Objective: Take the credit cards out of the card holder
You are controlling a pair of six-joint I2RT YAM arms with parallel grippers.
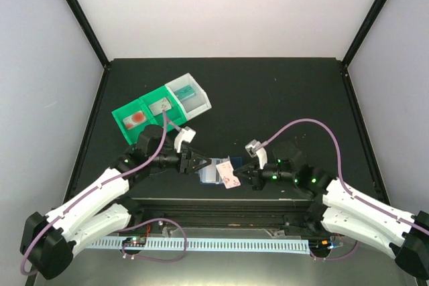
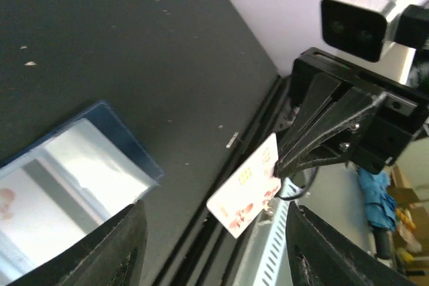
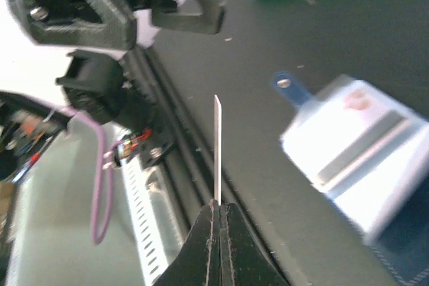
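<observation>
Beside translucent sleeve [image 1: 212, 169], thin rectangular card [image 1: 231, 180]

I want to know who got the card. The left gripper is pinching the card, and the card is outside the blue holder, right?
Not quite. It is the right gripper that is pinching the card, shut on its edge, as the right wrist view shows. The left gripper is open. The card is outside the blue holder, as you said.

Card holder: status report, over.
Left gripper open well above translucent pale-blue plastic card holder. Right gripper shut on pale pink plastic credit card, clear of holder. Nothing in the way.
</observation>
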